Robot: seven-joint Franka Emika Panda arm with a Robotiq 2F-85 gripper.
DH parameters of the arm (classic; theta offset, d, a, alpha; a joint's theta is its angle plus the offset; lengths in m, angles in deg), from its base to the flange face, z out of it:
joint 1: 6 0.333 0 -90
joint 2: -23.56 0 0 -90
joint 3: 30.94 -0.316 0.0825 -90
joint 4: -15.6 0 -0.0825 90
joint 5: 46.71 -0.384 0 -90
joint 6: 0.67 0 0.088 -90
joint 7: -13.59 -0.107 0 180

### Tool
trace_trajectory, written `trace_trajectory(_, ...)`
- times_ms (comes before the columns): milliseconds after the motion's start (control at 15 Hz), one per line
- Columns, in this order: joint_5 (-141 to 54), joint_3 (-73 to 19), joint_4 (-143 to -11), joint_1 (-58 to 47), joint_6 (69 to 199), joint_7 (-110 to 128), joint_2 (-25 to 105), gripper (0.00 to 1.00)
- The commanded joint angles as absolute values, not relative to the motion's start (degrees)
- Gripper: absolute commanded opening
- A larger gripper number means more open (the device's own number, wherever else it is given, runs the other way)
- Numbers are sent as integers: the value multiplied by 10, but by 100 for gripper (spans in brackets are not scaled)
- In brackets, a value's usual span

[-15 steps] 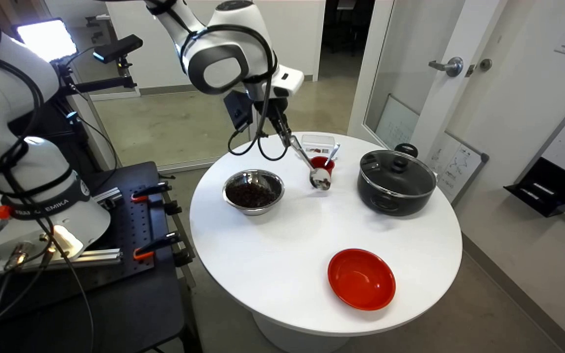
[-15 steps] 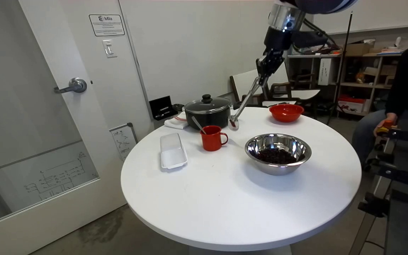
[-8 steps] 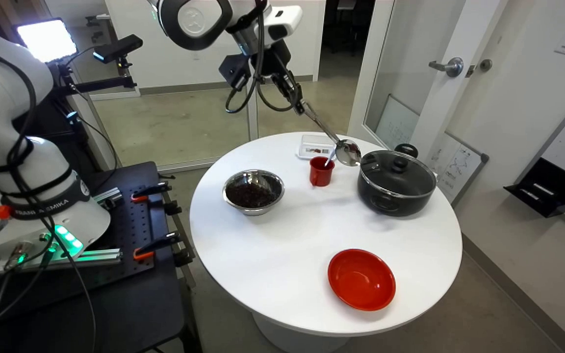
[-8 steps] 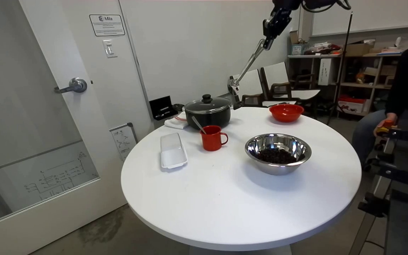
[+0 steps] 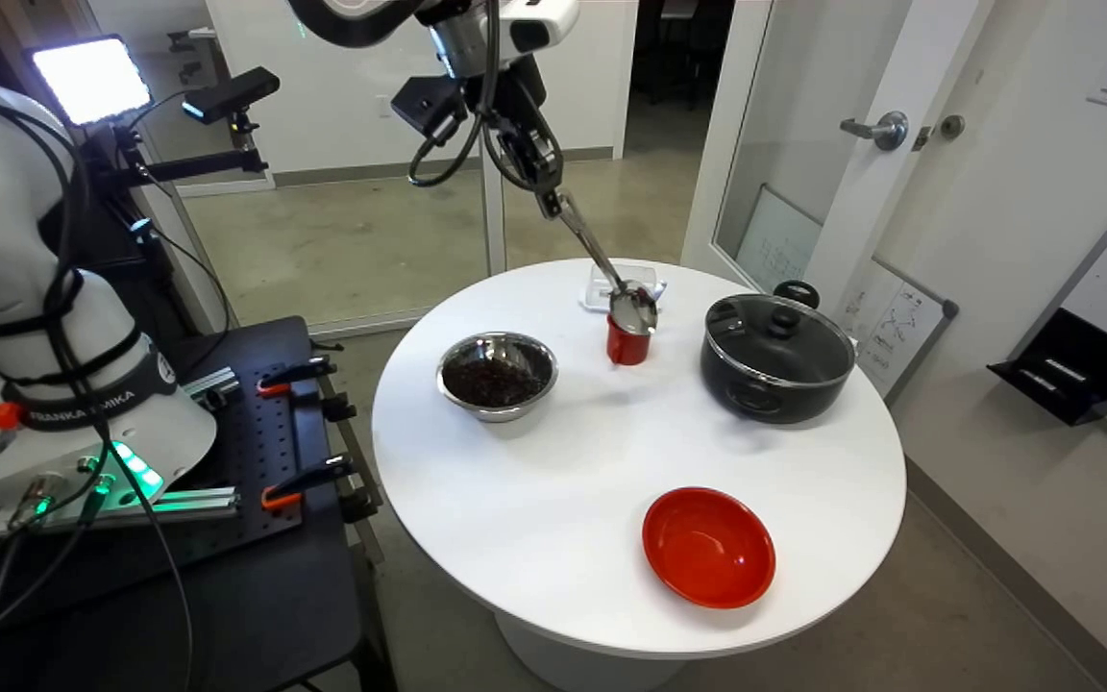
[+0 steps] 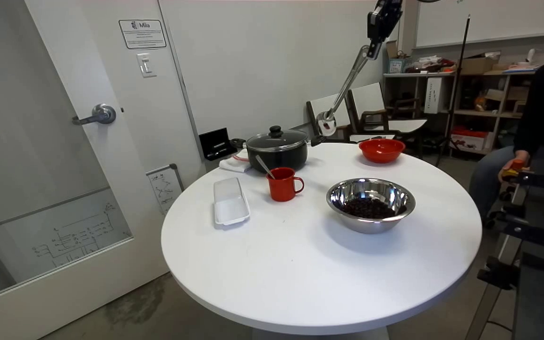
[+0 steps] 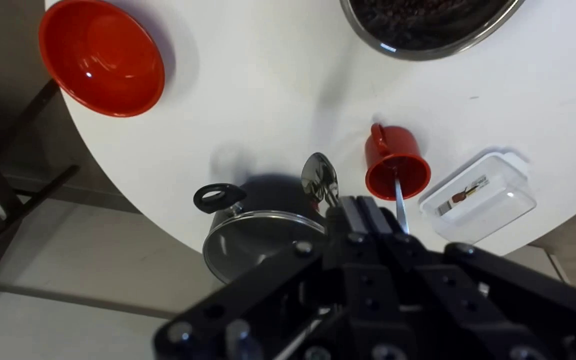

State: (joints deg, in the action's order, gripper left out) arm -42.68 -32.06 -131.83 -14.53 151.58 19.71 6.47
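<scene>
In an exterior view, the gripper [image 5: 552, 204] is clamped on the upper end of a long metal utensil [image 5: 607, 263], high above the far side of the round white table [image 5: 602, 481]. The utensil slopes down to the right, and its shiny, spoon-like head hides the top of a red mug [image 5: 627, 346]. Left of the mug stands a metal bowl [image 5: 496, 415] with small dark pieces [image 5: 486, 384] in it; to the right is a black pot [image 5: 808, 404] with its glass lid [image 5: 750, 332] on. A red bowl [image 5: 707, 548] sits on the near side.

In an exterior view, the utensil hangs in the air, slanting down and left from the gripper. A spoon [image 6: 263, 165] leans in the mug, whose handle points right. A white plastic container [image 6: 232, 210] lies left of the mug, and a white cloth [image 6: 235, 164] lies just beside the pot. A person [image 6: 543, 104] shows at the right edge.

In the wrist view, the gripper's fingers [image 7: 352, 215] look close together, and the utensil's head sticks out past them, left of the mug and overlapping the pot's edge. The red bowl is far to the left; the metal bowl, partly cut off, lies at the top edge, right of centre.
</scene>
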Motion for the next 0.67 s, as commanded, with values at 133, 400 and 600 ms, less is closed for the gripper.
trace_trajectory(133,-464,-262,-1275,-84,1348,285,31,1)
trace_trajectory(400,-470,-246,-1238,-73,1265,321,51,1)
trace_trajectory(600,-508,-225,-1217,-64,1235,371,106,1)
